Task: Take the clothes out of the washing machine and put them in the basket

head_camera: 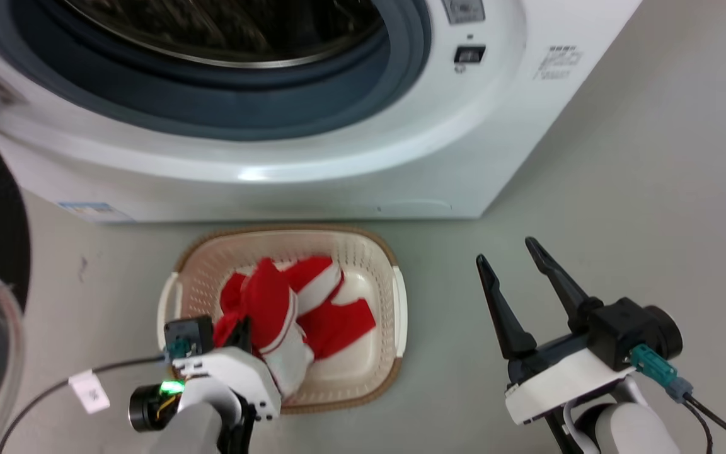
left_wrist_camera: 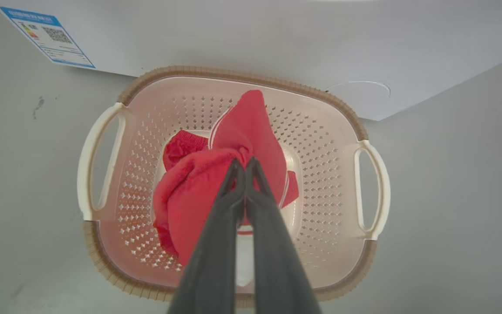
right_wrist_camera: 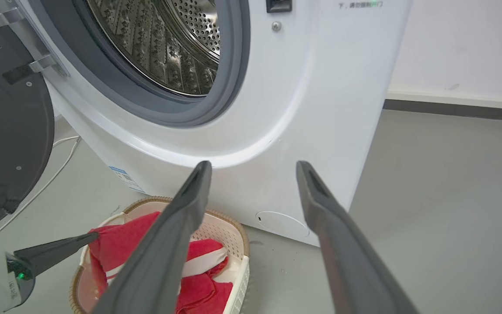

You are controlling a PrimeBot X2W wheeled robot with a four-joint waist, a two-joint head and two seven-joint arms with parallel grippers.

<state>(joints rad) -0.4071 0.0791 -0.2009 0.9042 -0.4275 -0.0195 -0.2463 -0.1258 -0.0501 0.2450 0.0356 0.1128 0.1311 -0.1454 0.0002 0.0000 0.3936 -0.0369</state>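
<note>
grey floor (head_camera: 621,208), basket (head_camera: 212,280) lengthwise along washing machine (head_camera: 338,183)

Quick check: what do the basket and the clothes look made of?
Basket: likely moulded plastic, cream, smooth, with punched holes; the brown rim only looks woven. Clothes: soft red fabric, perhaps knit or terry, bunching and draping where the left gripper pinches it.

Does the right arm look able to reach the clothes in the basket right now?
Probably yes: the open right tool hangs beside the basket with nothing between, and the clothes lie uncovered, though the left tool is shut on them.
</note>
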